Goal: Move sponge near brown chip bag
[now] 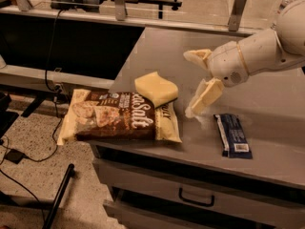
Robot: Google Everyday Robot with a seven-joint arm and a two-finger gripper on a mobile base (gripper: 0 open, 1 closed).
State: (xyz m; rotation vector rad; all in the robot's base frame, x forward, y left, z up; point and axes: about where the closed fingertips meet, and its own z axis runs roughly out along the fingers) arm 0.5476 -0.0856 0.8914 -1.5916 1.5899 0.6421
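Observation:
The pale yellow sponge (156, 88) lies on the grey counter, its lower edge resting on the top right of the brown chip bag (116, 116). The bag lies flat at the counter's front left corner and hangs over the left edge. My gripper (196, 80) is to the right of the sponge, above the counter, open and empty. One cream finger (198, 57) points left at the top, the other (205, 96) points down and left.
A small dark blue wrapped bar (233, 135) lies on the counter to the right of the gripper. The grey counter (267, 104) has drawers with a dark handle (195, 199) below. Cables and a black pole lie on the speckled floor at left.

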